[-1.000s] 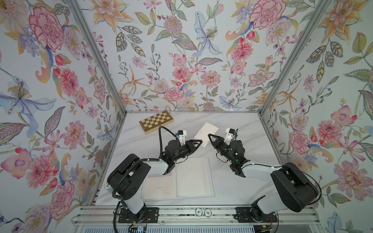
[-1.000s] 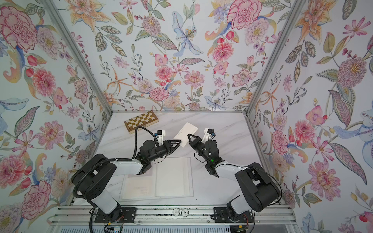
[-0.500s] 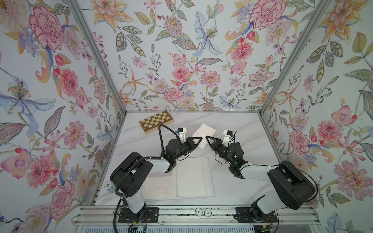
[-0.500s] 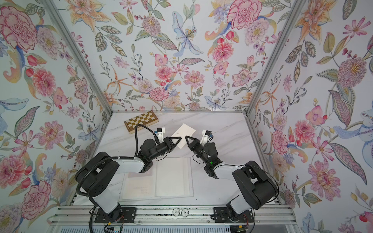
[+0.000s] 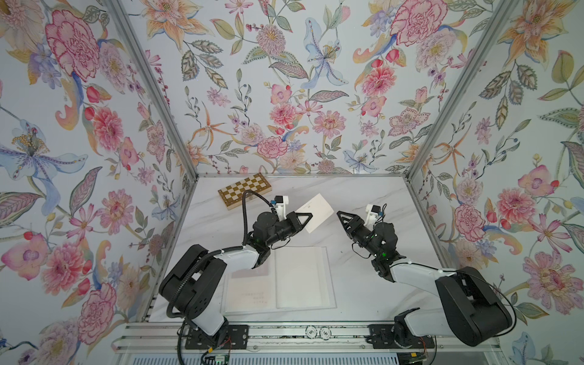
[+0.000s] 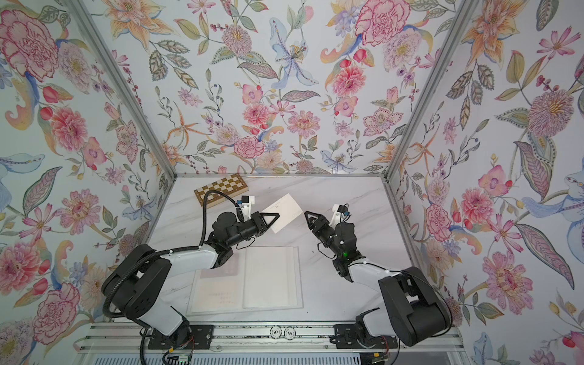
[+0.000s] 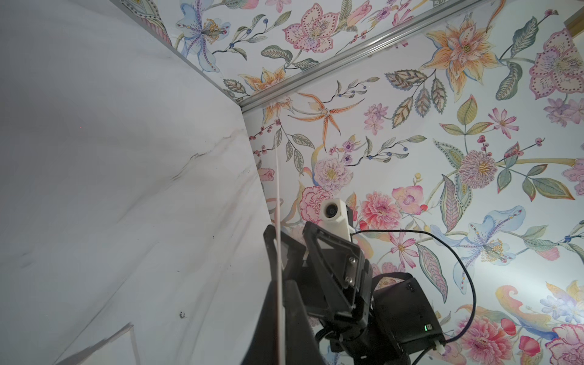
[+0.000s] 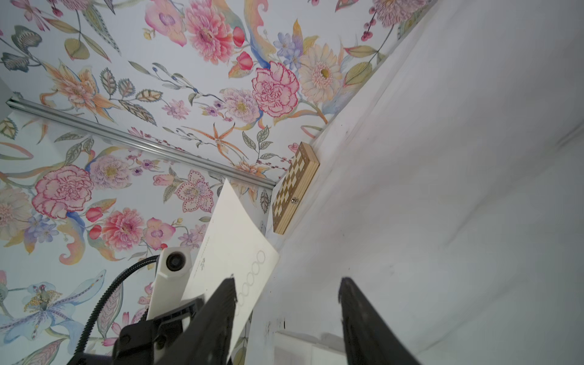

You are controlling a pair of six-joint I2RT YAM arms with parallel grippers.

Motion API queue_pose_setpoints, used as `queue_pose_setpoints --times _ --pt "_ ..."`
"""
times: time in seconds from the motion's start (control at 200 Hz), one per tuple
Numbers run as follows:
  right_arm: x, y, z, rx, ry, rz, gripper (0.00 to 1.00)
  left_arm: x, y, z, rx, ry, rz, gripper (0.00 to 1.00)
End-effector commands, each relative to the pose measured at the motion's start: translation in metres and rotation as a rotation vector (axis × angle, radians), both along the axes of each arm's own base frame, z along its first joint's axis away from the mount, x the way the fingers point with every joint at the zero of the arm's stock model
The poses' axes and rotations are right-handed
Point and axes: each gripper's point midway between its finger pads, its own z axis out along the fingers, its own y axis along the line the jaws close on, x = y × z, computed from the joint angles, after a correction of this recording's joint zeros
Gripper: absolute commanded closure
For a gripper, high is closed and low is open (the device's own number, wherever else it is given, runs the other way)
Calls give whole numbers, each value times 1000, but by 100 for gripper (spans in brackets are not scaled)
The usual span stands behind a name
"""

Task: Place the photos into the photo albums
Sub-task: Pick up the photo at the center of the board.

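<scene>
A cream photo point(image 5: 317, 211) point(image 6: 285, 211) hangs tilted in the air over the table's middle, and my left gripper point(image 5: 308, 218) point(image 6: 276, 216) is shut on its near corner. The left wrist view shows it edge-on as a thin pale line point(image 7: 278, 202) pinched between the jaws of the left gripper point(image 7: 279, 286). My right gripper point(image 5: 340, 215) point(image 6: 307, 214) stands open to the right of the photo, a short gap away, holding nothing. Its wrist view has the photo point(image 8: 235, 243) beside one finger point(image 8: 226, 303) of the right gripper point(image 8: 287, 281). The photo album point(image 5: 300, 284) point(image 6: 268, 281) lies open below.
A checkered wooden chessboard box point(image 5: 245, 190) point(image 6: 221, 188) point(image 8: 294, 189) lies at the back left of the marble table. Flowered walls close in the back and both sides. The album's left page point(image 5: 252, 294) shows faint print, partly under the left arm.
The left gripper has shut on the photo. The right gripper has opened, let go of it and drawn back to the right.
</scene>
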Motion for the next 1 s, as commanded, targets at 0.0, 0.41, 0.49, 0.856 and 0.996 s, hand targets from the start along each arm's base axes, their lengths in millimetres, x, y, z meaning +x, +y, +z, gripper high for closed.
queue_pose_setpoints --times 0.0,0.41,0.49,0.856,0.996 --pt "-10 -25 -5 -150 27 41 39 -23 -1 -11 197 -18 -182 100" --pt "-25 8 -21 -127 43 321 37 -78 12 -33 372 -32 -446 100" --pt "-30 27 -21 -97 23 398 37 -85 14 -35 360 -25 -464 100" --pt "-63 77 -40 -71 25 586 40 -85 14 -36 286 -9 -467 100" --pt "-71 81 -53 -74 59 591 41 -79 19 -34 275 -10 -446 100"
